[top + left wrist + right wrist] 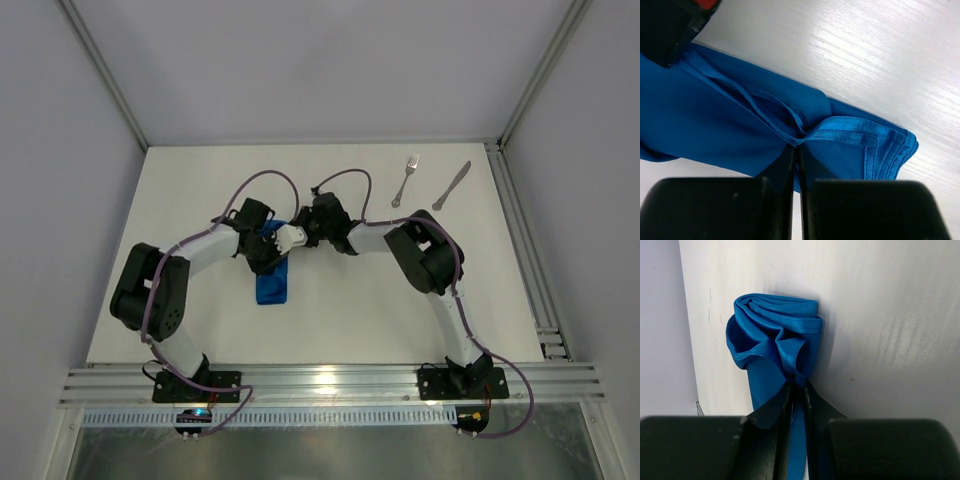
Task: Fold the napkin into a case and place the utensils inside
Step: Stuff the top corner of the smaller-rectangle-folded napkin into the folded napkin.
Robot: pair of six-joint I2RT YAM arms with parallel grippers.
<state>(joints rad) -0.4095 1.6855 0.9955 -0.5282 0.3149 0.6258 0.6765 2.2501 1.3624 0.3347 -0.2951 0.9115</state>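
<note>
**A:** Where is the napkin lying right now?

**B:** The napkin (pixel 272 285) is lying on the white table (pixel 350 310), a little left of the middle. It is folded into a narrow blue strip running from near to far. Its far end is sitting under both grippers, which are hanging close together there.

**A:** What is the left gripper doing?

**B:** The left gripper (pixel 796 150) is pinching a raised fold of the cloth, its jaws pressed together with only fabric between them. Just beside the pinch, several stacked hemmed edges are showing at one corner.

**A:** And the right one?

**B:** The right gripper (pixel 796 386) is working on the right side of the strip and is likewise nipping the napkin. Its jaws are squeezing a bunched ridge of cloth. Beyond its fingers the fabric is curling into a loose, open roll.

**A:** Where are the utensils sitting?

**B:** The fork (pixel 406 180) and the knife (pixel 452 185) are lying at the far right of the table. They are side by side without touching, with the fork on the left. Both are lying well apart from the napkin, outside it.
</note>
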